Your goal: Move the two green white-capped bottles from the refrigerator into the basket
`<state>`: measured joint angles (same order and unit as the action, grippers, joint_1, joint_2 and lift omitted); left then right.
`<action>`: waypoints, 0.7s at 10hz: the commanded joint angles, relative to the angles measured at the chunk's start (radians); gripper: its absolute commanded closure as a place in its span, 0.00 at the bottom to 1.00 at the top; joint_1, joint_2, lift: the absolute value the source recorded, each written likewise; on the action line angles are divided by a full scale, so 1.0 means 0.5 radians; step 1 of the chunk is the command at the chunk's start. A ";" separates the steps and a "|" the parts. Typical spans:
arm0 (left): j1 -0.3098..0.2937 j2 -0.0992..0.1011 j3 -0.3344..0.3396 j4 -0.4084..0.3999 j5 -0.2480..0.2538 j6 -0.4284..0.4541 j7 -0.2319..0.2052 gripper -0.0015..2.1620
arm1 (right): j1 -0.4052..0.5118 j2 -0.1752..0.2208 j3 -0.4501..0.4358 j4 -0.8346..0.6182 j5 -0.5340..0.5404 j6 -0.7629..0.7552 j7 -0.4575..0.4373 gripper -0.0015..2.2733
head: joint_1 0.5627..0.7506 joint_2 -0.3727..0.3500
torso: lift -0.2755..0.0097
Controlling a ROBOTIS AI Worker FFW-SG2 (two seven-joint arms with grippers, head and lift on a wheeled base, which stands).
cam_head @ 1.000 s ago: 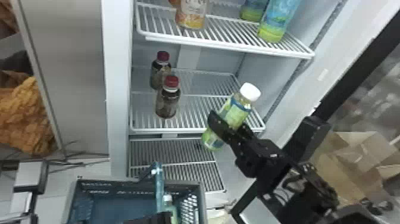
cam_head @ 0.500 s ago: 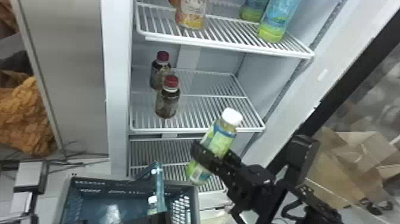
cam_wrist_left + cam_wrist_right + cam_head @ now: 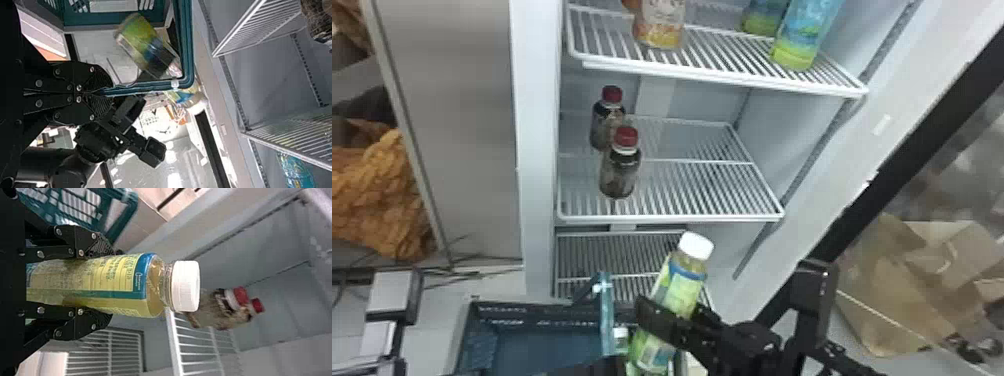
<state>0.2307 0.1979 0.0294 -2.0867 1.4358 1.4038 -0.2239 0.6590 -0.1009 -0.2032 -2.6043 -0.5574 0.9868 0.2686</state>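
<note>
Over the right end of the basket (image 3: 532, 311), one green bottle (image 3: 677, 290) hangs in the right gripper (image 3: 673, 305). Its white cap (image 3: 696, 245) points up and to the right, toward the fridge side, while its base leans down and to the left, toward the basket. In the right wrist view the jaws stand on either side of the bottle, clasping it around the lower part of the label, with the neck and cap sticking out past the fingertips.

Inside the basket, toward its right end, sits the other bottle (image 3: 621, 334), much of it hidden; its pale cap shows just beside a teal bar (image 3: 606, 320) of the basket. Outside the head view is the left gripper (image 3: 609, 367), its jaws clenched together on nothing in the left wrist view. The held bottle hangs just to the right of the bar, the two near each other; whether they touch, I cannot tell.

Beyond the basket rise the fridge shelves. On the middle shelf (image 3: 692, 202) stand two dark, red-capped bottles, the nearer one (image 3: 622, 172) partly in front of the farther one (image 3: 604, 125). The upper shelf (image 3: 717, 57) carries an orange-and-white bottle (image 3: 660, 22) on the left and two blue-green bottles on the right, the nearer (image 3: 799, 40) partly overlapping the farther (image 3: 759, 17).
</note>
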 commanded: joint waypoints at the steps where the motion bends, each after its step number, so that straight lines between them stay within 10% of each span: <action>1: 0.000 0.000 0.001 0.003 0.000 0.000 0.000 0.53 | -0.017 0.002 0.016 0.042 -0.010 0.098 0.018 0.36 | 0.70 0.07 | 0.04; 7: 0.005 0.000 0.001 0.003 0.000 0.000 0.000 0.53 | -0.130 -0.001 0.035 0.190 -0.010 0.329 0.125 0.28 | 0.70 0.11 | 0.04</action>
<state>0.2331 0.1978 0.0299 -2.0862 1.4356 1.4038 -0.2239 0.5950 -0.1012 -0.1842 -2.5109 -0.5615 1.1500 0.3315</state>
